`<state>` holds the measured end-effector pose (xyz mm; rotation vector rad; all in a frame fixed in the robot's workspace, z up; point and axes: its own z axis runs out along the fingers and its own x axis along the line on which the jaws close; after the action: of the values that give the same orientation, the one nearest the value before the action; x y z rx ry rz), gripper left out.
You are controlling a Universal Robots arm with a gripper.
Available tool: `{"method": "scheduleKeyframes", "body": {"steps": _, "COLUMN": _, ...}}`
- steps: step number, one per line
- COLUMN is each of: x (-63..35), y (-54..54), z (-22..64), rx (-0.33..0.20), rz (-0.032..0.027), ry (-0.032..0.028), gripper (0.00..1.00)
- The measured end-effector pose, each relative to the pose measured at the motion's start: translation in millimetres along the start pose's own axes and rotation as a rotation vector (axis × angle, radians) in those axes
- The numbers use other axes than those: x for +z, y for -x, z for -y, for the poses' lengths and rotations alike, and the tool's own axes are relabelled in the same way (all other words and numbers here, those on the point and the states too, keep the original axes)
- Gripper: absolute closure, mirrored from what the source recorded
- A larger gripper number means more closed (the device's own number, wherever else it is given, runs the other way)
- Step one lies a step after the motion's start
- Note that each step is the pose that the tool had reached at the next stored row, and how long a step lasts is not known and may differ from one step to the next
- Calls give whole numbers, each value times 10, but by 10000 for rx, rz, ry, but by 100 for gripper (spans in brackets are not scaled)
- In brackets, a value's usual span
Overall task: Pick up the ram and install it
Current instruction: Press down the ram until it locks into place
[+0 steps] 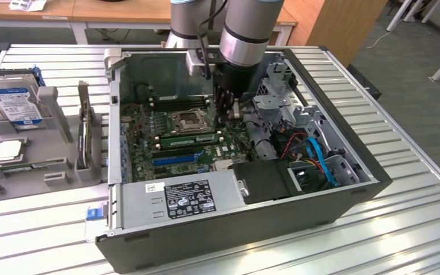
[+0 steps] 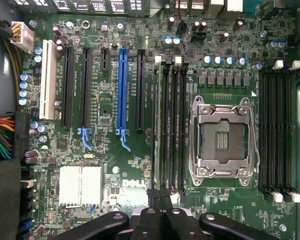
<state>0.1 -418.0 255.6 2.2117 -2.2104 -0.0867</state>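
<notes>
The ram [image 1: 192,139] is a long green stick standing on edge in a memory slot just beside the empty CPU socket [image 1: 187,121] on the motherboard, inside the open computer case [image 1: 243,229]. My gripper [image 1: 226,117] reaches down into the case and hangs shut over the end of that stick towards the exterior view's right. I cannot tell whether it touches. In the wrist view the black fingertips [image 2: 154,196] are pressed together over the end of the memory slots [image 2: 170,125] next to the CPU socket [image 2: 222,140].
A silver hard drive with a blue label [image 1: 18,103] and a square CPU chip [image 1: 7,150] rest in a grey fixture [image 1: 48,172] at the exterior view's left. The power supply [image 1: 181,197], drive cage [image 1: 281,97] and blue and red cables [image 1: 311,154] crowd the case around the arm.
</notes>
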Motion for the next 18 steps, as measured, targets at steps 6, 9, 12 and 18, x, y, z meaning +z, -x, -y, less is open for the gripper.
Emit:
{"method": "scheduleKeyframes", "body": {"steps": 6, "x": 64, "y": -2, "z": 3, "rx": 0, "rz": -1, "ry": 0, "gripper": 90}}
{"method": "scheduleKeyframes", "body": {"steps": 9, "x": 94, "y": -3, "z": 5, "rx": 0, "rz": 1, "ry": 0, "gripper": 90}}
{"method": "scheduleKeyframes", "body": {"steps": 12, "x": 116, "y": -3, "z": 6, "rx": 0, "rz": 0, "ry": 0, "gripper": 90}}
{"method": "scheduleKeyframes", "body": {"steps": 18, "x": 146, "y": -5, "z": 7, "rx": 0, "rz": -3, "ry": 0, "gripper": 90}}
